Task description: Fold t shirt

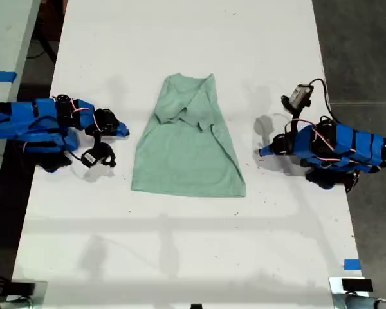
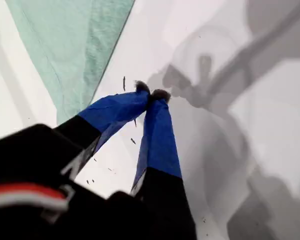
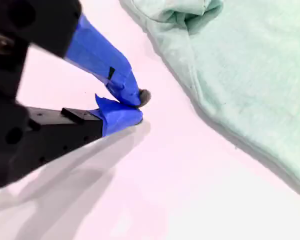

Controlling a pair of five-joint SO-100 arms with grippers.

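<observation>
White worktop (image 1: 180,257) fills the exterior view, with the t shirt (image 1: 188,145) lying partly folded mid-surface between two blue arms, apart from both. First wrist view: my first gripper (image 2: 151,93) has its tips pressed together on bare worktop, the shirt's edge nearby. Second wrist view: my second gripper (image 3: 137,107) is likewise pressed together, empty, just beside the shirt's hem.

Bright overhead light, soft shadows

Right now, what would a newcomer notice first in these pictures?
The pale green t shirt lies partly folded at the middle of the white table. A blue arm rests at each side of it in the exterior view, both tools shut and holding nothing: my first tool, my second tool.
</observation>
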